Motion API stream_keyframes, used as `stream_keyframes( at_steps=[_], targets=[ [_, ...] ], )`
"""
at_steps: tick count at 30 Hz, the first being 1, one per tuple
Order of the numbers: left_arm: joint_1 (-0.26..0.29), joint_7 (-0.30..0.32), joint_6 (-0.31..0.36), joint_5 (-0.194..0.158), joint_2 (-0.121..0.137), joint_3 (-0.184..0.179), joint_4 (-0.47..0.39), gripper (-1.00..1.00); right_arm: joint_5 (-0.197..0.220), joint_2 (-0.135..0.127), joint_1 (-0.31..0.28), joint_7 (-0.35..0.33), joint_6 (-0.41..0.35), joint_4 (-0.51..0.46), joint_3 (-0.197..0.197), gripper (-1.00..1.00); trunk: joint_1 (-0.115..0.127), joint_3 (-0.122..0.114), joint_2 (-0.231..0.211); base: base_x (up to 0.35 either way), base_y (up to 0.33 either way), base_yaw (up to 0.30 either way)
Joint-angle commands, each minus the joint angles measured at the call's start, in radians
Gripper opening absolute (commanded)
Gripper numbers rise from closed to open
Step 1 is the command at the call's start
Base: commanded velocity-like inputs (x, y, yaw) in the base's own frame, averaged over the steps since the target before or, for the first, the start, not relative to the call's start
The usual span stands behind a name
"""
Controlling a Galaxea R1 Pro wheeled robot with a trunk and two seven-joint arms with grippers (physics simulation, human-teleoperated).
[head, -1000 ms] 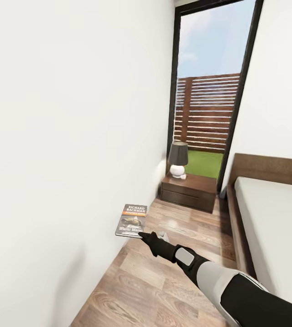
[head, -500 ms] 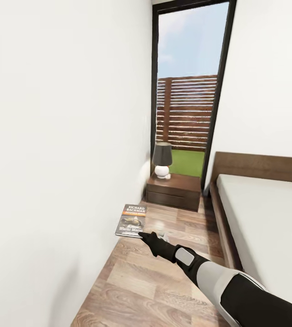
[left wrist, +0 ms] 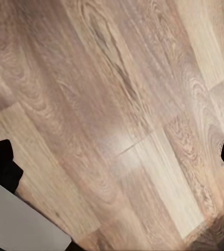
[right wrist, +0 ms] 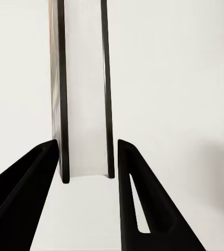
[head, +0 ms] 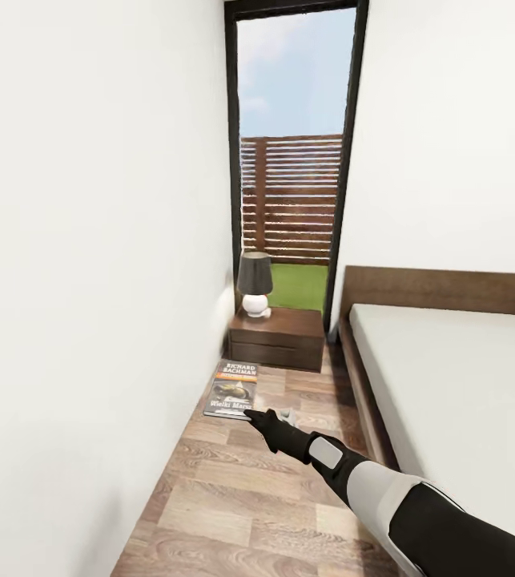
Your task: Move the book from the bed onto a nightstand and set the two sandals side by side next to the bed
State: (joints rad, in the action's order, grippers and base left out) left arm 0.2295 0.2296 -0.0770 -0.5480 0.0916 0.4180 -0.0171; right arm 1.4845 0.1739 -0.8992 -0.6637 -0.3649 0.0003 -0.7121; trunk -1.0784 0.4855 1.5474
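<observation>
The whole robot has turned right since the earlier frames: the window and nightstand point(head: 277, 338) sit further left in the head view, while the right end effector point(head: 251, 415) keeps the same spot. It is closed narrowly on the book point(head: 231, 389), pinching its lower edge and carrying it cover-up above the wood floor point(head: 233, 513), in the aisle between the white wall and the bed point(head: 449, 377). The right wrist view shows the book point(right wrist: 84, 89) edge-on between the fingers point(right wrist: 31, 183). The left end effector point(left wrist: 114, 157) hangs spread wide over bare floor.

Judged from here, the carry should go straight ahead, book level, then land on the nightstand's free near-right part, clear of the lamp point(head: 255, 283) at its back left corner.
</observation>
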Motion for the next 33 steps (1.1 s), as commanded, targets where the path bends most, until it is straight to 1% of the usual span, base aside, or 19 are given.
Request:
stream_keyframes(
  at_steps=[1, 8, 12, 21, 33],
  targets=[
    [0.001, 0.005, -0.003, -0.001, 0.0, 0.004, 0.002, 1.0, 0.014, 0.001, -0.001, -0.003, -0.008, 0.001, -0.001, -1.0, 0.0, 0.001, 0.001, 0.158, 0.001, -0.263],
    [0.001, 0.005, -0.003, -0.001, 0.0, 0.004, 0.002, 1.0, 0.014, 0.001, -0.001, -0.004, -0.008, 0.001, -0.001, -1.0, 0.0, 0.001, 0.001, 0.158, 0.0, -0.254],
    [0.001, 0.005, -0.003, -0.001, 0.0, 0.004, 0.002, 1.0, 0.014, 0.001, -0.001, -0.004, -0.007, 0.001, -0.001, -1.0, 0.0, 0.001, 0.001, 0.157, 0.012, -0.173],
    [0.001, 0.006, -0.003, -0.001, 0.0, 0.004, 0.002, 1.0, 0.013, 0.001, -0.001, -0.005, -0.006, 0.001, -0.001, -1.0, 0.0, 0.001, 0.001, 0.161, 0.058, -0.04],
    [0.001, 0.006, -0.003, -0.001, 0.0, 0.004, 0.002, 1.0, 0.013, 0.001, -0.001, -0.005, -0.006, 0.001, -0.001, -1.0, 0.0, 0.001, 0.001, 0.18, 0.01, -0.003]
  ],
)
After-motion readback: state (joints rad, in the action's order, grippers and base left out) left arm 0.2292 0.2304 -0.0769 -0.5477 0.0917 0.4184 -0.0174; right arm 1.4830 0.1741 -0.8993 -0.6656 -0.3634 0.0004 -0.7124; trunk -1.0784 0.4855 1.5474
